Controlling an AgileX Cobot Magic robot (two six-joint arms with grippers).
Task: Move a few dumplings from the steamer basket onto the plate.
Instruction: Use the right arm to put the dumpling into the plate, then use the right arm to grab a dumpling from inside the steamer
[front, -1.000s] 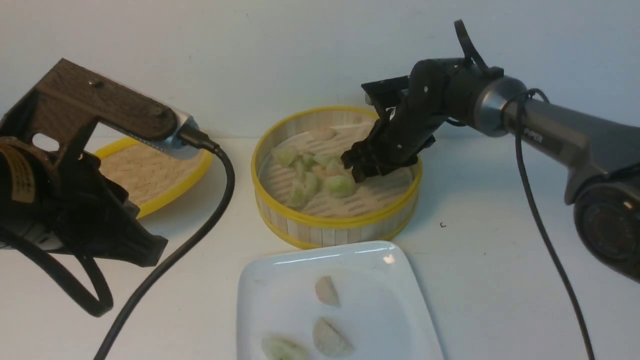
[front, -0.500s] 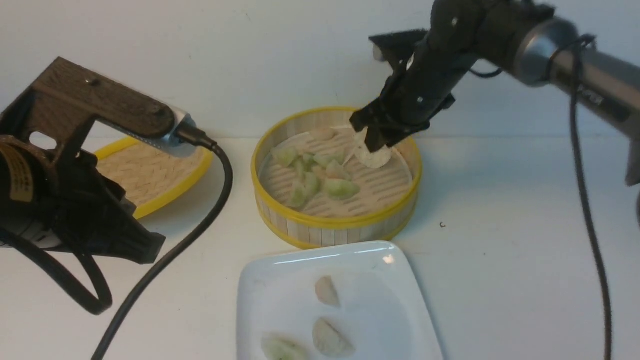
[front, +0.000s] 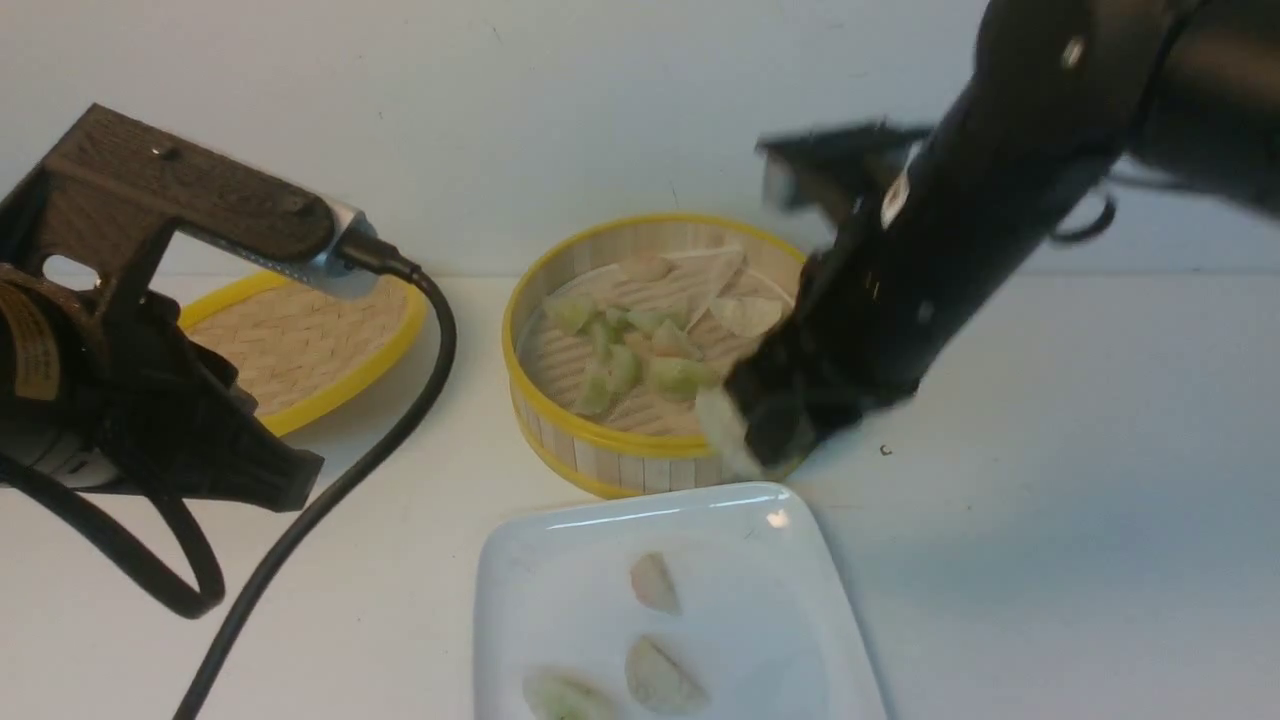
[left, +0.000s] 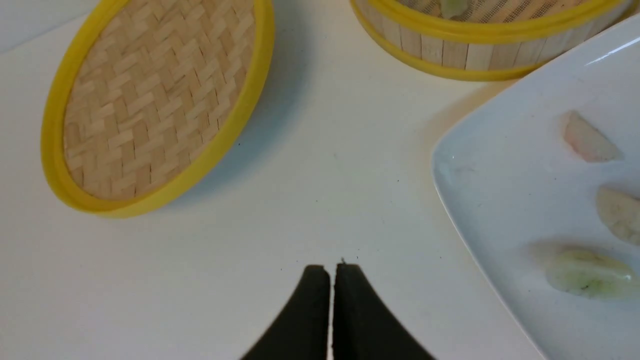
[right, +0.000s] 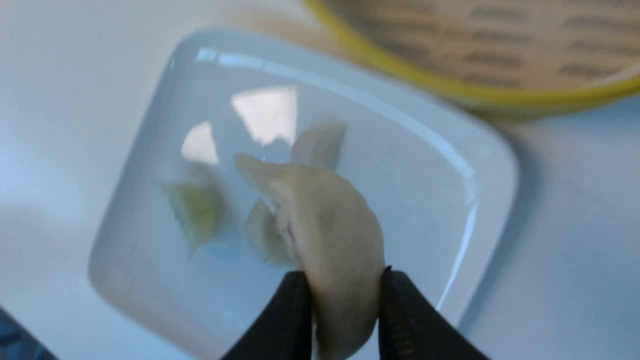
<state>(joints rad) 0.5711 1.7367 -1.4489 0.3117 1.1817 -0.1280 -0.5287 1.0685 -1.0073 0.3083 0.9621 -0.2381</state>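
The bamboo steamer basket (front: 560, 420) stands mid-table with several pale green and white dumplings (front: 640, 350) on its slatted floor. In front of it lies the white square plate (front: 520, 590), and three dumplings (front: 655, 585) rest on it. My right gripper (front: 745, 440) hangs over the steamer's near rim, shut on a whitish dumpling (right: 325, 230), with the plate (right: 415, 165) below it in the right wrist view. My left gripper (left: 331, 270) is shut and empty above bare table, left of the plate (left: 480, 190).
The shallow woven lid (front: 300, 345) with a yellow rim lies at the left, behind my left arm (front: 130, 400). A black cable (front: 380, 450) loops from that arm across the table toward the near edge. A pale wall closes the far side.
My right gripper closed on a whitish dumpling in the steamer, lifted it out, and swung toward the near rim and plate. The left arm stayed almost still.
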